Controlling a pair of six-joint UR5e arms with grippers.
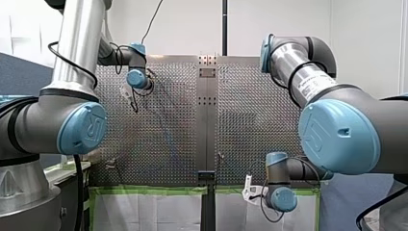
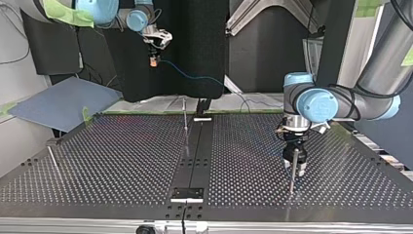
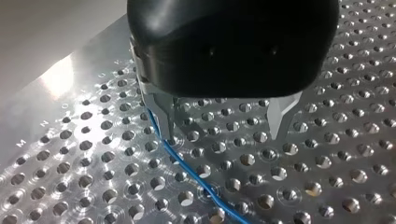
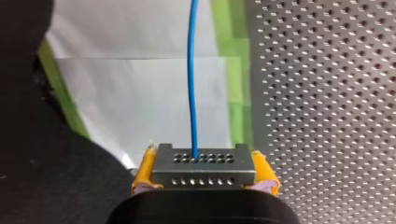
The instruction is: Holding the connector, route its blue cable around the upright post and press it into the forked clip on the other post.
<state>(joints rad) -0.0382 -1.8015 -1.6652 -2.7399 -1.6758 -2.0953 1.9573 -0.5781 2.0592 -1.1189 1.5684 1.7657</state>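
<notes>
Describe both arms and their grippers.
My left arm and my right arm are silver tubes with grey joints and blue logo-stamped caps, trailing black cables. The right bears a white label. My left gripper is black with metal fingers; my right gripper has yellow pads.

Connector [image 4: 204,173]: base hidden by the right gripper [image 4: 204,158]. Blue cable [image 4: 192,79]: cut off at the frame edge. Centre post [image 2: 185,114], top view: tip too small to identify any fork.

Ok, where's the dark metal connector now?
The connector sits between my right gripper's yellow pads, raised beyond the perforated table's edge, at the top view's left.
</notes>
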